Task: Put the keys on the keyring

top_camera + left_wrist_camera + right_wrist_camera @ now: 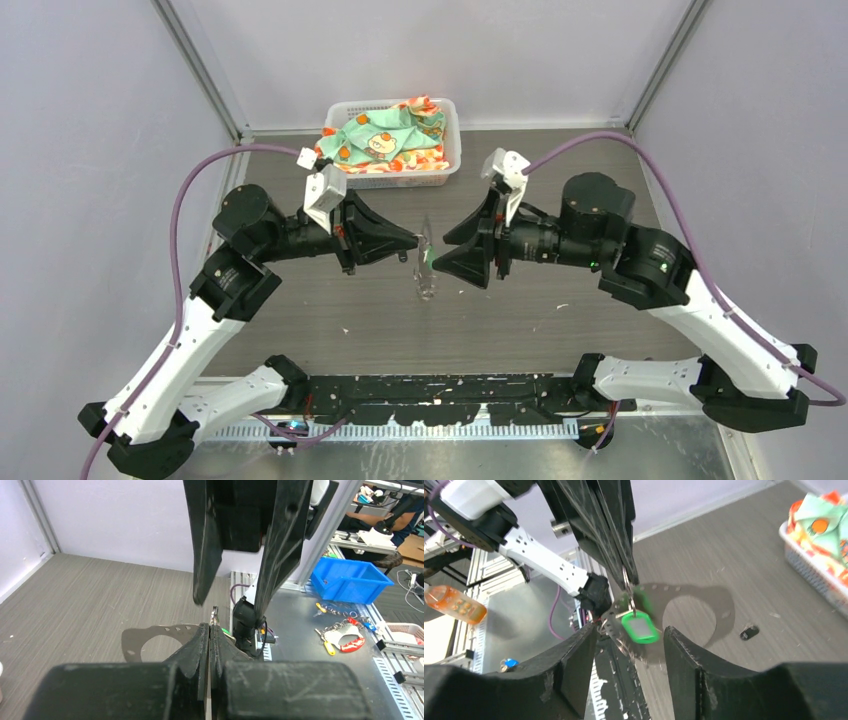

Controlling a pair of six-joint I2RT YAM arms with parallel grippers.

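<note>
My left gripper (415,240) is shut on the keyring (160,630), a thin grey flat loop with small holes along its edge. The loop hangs edge-on over the table's middle (427,278). In the right wrist view the left fingertips (626,570) pinch a small metal ring from which the green-headed key (640,629) dangles in front of the keyring (694,594). My right gripper (630,632) faces it from the right, open, its fingers either side of the green key without touching it. A small black piece (749,632) lies on the table; I cannot tell whether it is the black key.
A white basket (448,150) of patterned cloth stands at the back centre of the table. Beyond the table's near edge a metal bench carries a blue bin (345,580) and several loose key tags (345,637). Both arms meet tip to tip mid-table.
</note>
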